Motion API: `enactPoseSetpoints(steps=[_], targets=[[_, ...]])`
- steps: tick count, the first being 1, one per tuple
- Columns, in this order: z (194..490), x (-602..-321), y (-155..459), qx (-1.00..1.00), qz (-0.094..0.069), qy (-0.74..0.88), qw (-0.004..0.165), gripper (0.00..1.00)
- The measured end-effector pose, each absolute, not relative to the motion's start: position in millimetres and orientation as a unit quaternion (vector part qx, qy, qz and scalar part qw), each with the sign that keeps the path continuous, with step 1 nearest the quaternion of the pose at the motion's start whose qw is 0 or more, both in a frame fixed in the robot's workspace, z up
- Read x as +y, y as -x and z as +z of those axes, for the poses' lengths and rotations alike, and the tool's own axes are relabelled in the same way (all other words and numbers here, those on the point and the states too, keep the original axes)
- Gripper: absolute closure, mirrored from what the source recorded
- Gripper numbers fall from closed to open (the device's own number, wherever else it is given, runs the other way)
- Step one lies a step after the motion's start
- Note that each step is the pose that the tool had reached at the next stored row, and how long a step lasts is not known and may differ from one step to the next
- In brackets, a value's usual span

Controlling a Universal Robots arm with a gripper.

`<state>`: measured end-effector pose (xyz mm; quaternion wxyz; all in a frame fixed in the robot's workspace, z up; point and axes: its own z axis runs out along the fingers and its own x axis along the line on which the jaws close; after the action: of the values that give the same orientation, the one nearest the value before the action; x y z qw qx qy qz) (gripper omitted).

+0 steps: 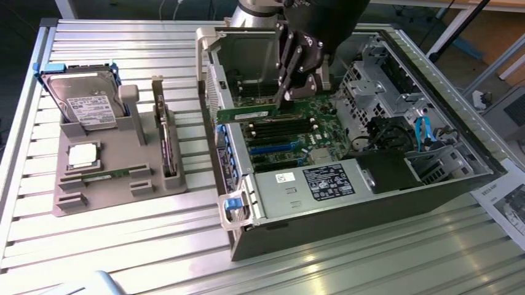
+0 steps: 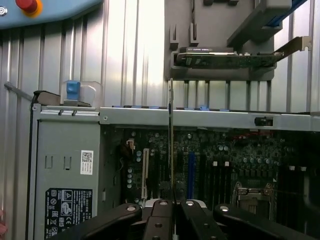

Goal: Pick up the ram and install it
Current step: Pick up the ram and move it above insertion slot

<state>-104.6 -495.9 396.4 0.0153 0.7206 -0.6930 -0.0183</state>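
My gripper [image 1: 284,98] is shut on one end of the ram [image 1: 246,115], a long green stick. It is held on edge, roughly level, above the motherboard [image 1: 299,138] inside the open computer case [image 1: 353,184]. The stick hangs high over the board, to one side of the black memory slots [image 1: 279,129]. In the wrist view the ram [image 2: 171,135] appears edge-on as a thin line running out from between the gripper [image 2: 172,205] fingers, over the motherboard [image 2: 225,155]. A second, similar green stick [image 1: 107,177] lies in the grey holder [image 1: 123,196] at the exterior view's left.
The grey holder also carries a hard drive [image 1: 86,104], a square silver processor [image 1: 82,155] and a dark expansion card [image 1: 166,144]. Case walls and a raised drive bracket [image 1: 242,55] surround the motherboard. The power supply [image 1: 328,181] sits near the case rear. A red button [image 2: 27,5] is on a blue panel.
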Motion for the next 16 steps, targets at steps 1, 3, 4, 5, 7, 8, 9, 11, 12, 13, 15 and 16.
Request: enactPoseSetpoints(steps=[1,3,4,5,7,8,9,11,12,13,15,16], targets=[[396,-496,102,-0.693,-0.018,-0.721,0.015,0.88],[396,-496,96,-0.693,-0.018,-0.721,0.015,0.88],[396,-497,93,-0.693,-0.018,-0.721,0.015,0.88],[396,-497,91,-0.693,-0.018,-0.721,0.015,0.88],[396,-497,84,-0.693,-0.019,-0.721,0.016,0.88],[396,-497,81,-0.693,-0.019,-0.721,0.016,0.88],[396,-498,79,-0.693,-0.019,-0.721,0.016,0.88],[396,-498,74,-0.693,-0.019,-0.721,0.016,0.88],[396,-498,71,-0.693,-0.019,-0.721,0.016,0.88],[396,-498,68,-0.693,-0.019,-0.721,0.016,0.88],[396,-499,62,-0.693,-0.019,-0.721,0.016,0.88],[396,-499,59,-0.693,-0.019,-0.721,0.016,0.88]])
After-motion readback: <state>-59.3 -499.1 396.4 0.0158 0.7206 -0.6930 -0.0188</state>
